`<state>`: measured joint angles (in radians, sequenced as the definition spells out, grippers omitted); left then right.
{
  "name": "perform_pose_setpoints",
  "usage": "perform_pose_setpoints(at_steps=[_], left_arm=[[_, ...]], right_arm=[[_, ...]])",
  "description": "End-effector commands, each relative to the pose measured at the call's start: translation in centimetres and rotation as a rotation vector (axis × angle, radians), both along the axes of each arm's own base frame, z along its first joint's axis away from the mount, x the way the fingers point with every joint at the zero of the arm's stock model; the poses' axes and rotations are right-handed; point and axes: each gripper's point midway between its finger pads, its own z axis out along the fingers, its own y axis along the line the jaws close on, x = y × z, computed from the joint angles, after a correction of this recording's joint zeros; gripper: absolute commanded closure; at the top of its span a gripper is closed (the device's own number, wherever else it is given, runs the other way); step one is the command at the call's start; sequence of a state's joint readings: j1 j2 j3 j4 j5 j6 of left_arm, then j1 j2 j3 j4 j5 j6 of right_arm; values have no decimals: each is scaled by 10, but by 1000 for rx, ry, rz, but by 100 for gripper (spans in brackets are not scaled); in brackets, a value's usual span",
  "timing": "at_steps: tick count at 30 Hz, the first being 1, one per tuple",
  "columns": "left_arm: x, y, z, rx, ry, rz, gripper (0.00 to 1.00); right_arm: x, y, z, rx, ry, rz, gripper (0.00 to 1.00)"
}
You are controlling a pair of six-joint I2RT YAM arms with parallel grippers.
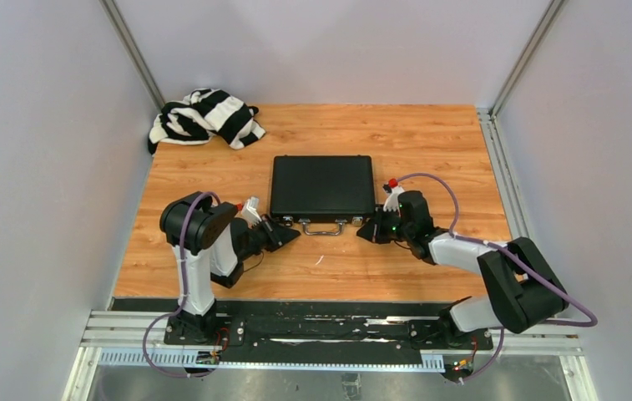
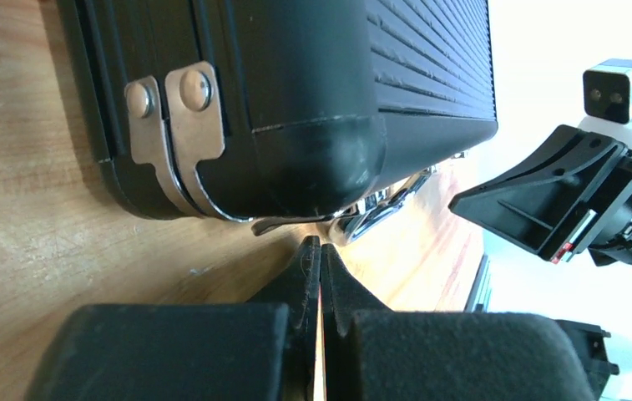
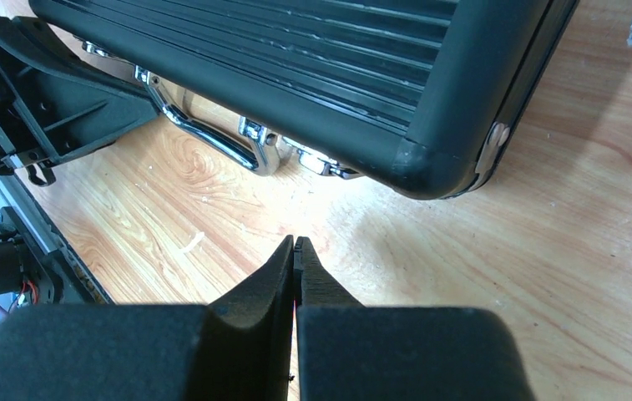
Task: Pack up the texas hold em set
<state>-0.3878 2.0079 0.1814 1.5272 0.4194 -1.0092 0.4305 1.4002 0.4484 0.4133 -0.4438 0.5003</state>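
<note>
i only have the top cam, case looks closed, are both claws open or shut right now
Observer: Both are shut. The left wrist view shows the left claw with its fingertips pressed together and nothing between them.
Operator: and the right one
Observer: It looks the same in its own wrist view. The right claw has its tips together and is empty. It points at a corner of the briefcase, with bare table between them.
Operator: lid fully down at the side?
Observer: The left wrist view shows no gap between the halves at the near corner. Two riveted silver plates sit on that side.
</note>
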Motion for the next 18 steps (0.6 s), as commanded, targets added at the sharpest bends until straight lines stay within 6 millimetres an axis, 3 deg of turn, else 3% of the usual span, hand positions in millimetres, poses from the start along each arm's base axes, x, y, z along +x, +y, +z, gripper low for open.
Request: perform_pose_setpoints(at_steps=[1,6,9,13,14,18], left_arm=[[-32,12,-26,63,99,-14,99],[-24,9,18,23,-9,-13,71],[-19,6,49,12,-80,-24,52],[0,19,69,214,-170,-8,29],[1,26,69,275,-157,11,23],[12,45,114,351,-281,102,15]], right_arm=[[7,5,22,20,-57,21,99],[15,-3,41,-12,-142,-7,98],[19,-7,53,-27,-184,-23,79],[22,-8,62,-20,-214,-40,58],[22,-8,62,-18,-212,-40,55],[23,-11,59,-38,-209,-52,53]])
